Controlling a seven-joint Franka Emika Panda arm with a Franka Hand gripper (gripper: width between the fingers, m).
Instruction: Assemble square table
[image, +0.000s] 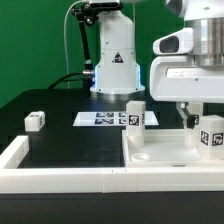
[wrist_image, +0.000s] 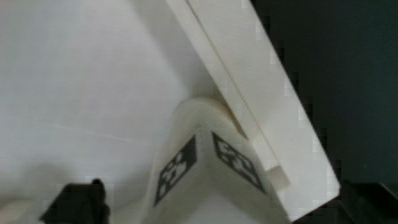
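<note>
The white square tabletop (image: 165, 150) lies at the exterior view's right, up against the white rail. Three tagged leg blocks stand on it, two at the far side (image: 133, 114) and one (image: 212, 137) at the near right. My gripper (image: 204, 122) hangs over that right leg, open, with a dark finger (image: 186, 118) beside the leg and apart from it. In the wrist view the leg (wrist_image: 206, 160) rises between my open gripper (wrist_image: 214, 216), next to the tabletop's raised rim (wrist_image: 249, 85). One finger (wrist_image: 80, 205) shows a gap to the leg. A fourth leg (image: 35, 120) lies loose on the black surface.
The marker board (image: 102, 118) lies flat behind the tabletop, in front of the arm's base (image: 113, 70). A long white rail (image: 60, 180) borders the black surface along the front and the exterior view's left.
</note>
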